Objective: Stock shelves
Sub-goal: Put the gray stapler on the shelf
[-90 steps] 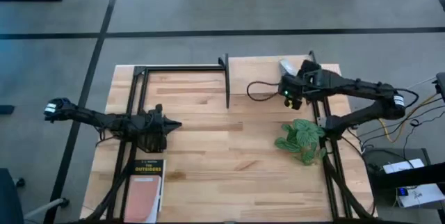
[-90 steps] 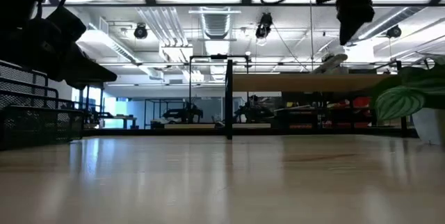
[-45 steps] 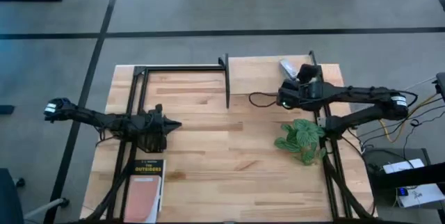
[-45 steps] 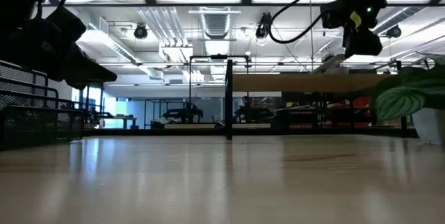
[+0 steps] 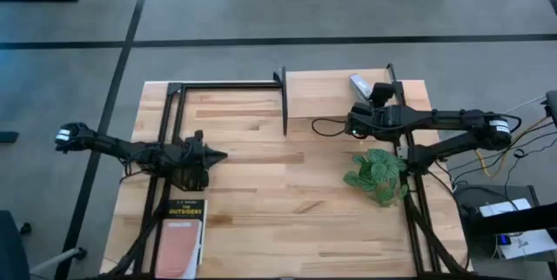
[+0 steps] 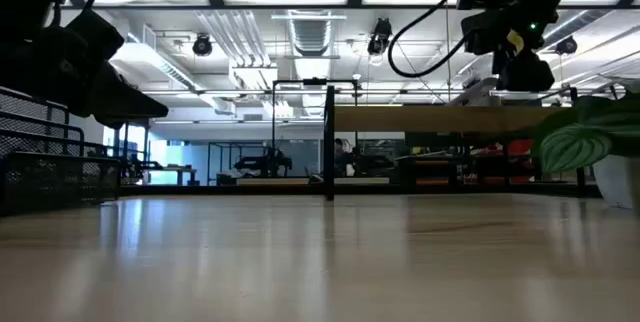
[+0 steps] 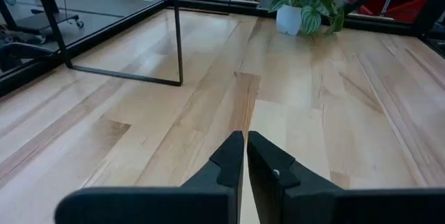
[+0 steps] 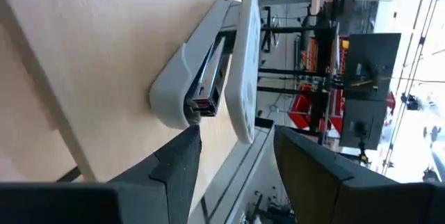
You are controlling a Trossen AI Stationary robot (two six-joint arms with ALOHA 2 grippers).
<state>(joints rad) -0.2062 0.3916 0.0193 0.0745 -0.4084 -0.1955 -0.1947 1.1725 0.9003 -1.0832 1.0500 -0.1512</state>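
The shelf (image 5: 322, 93) is a light wood board on thin black legs at the table's far right. A grey stapler (image 5: 359, 82) lies flat on its top, also seen in the right wrist view (image 8: 201, 71). My right gripper (image 8: 233, 161) hovers open just short of the stapler on its near side (image 5: 376, 99), touching nothing. My left gripper (image 5: 222, 156) hangs shut and empty over the table's left half (image 7: 245, 147).
A potted plant (image 5: 379, 176) stands on the table near the shelf's right end. A book (image 5: 181, 236) lies at the near left edge. A black wire rack (image 6: 40, 162) stands at the left. Bare wood lies in the table's middle.
My right gripper has lowered toward the stapler. The stapler has stayed where it was on the shelf.
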